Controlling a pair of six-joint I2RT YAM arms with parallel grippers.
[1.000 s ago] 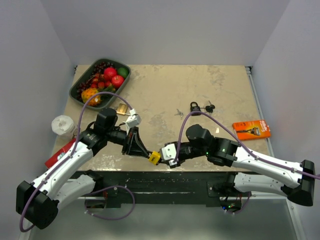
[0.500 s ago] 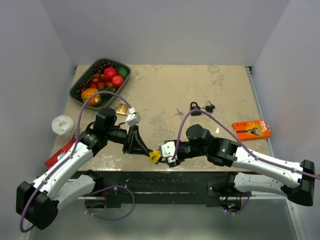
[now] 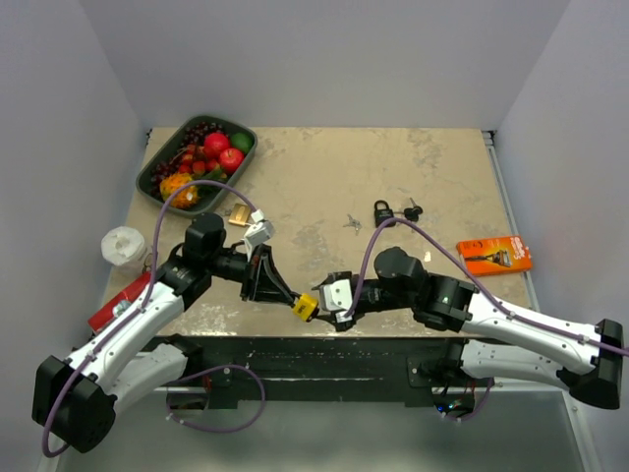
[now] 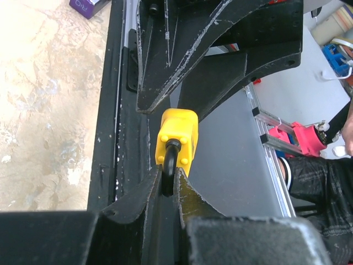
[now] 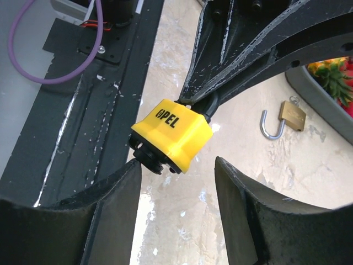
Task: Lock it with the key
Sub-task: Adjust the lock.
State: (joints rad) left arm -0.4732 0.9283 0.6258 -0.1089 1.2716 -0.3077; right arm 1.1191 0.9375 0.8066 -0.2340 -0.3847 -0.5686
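The yellow padlock (image 3: 306, 308) is held in the air just above the near edge of the table (image 3: 324, 177), between the two arms. "OPEL" is printed in black on its body, as seen in the right wrist view (image 5: 172, 134). Its black shackle (image 4: 168, 157) is pinched by the left gripper (image 3: 285, 295), whose fingers are pressed together on it, so the lock body (image 4: 176, 138) juts out beyond the fingertips. A small black part is seen at the lock's far end – whether it is a key or the keyway cannot be told.

The right gripper (image 3: 329, 307) is set against that end with its fingers (image 5: 118, 187) spread apart, one on each side of the lock; contact cannot be made out.

Farther back on the table, a brass padlock (image 3: 237, 213) lies with its shackle swung open, just beside a dark tray (image 3: 250, 149) of fruit at the far left. A black padlock (image 3: 383, 210) with keys lies near the middle – and an orange package (image 3: 494, 256) by the right edge.
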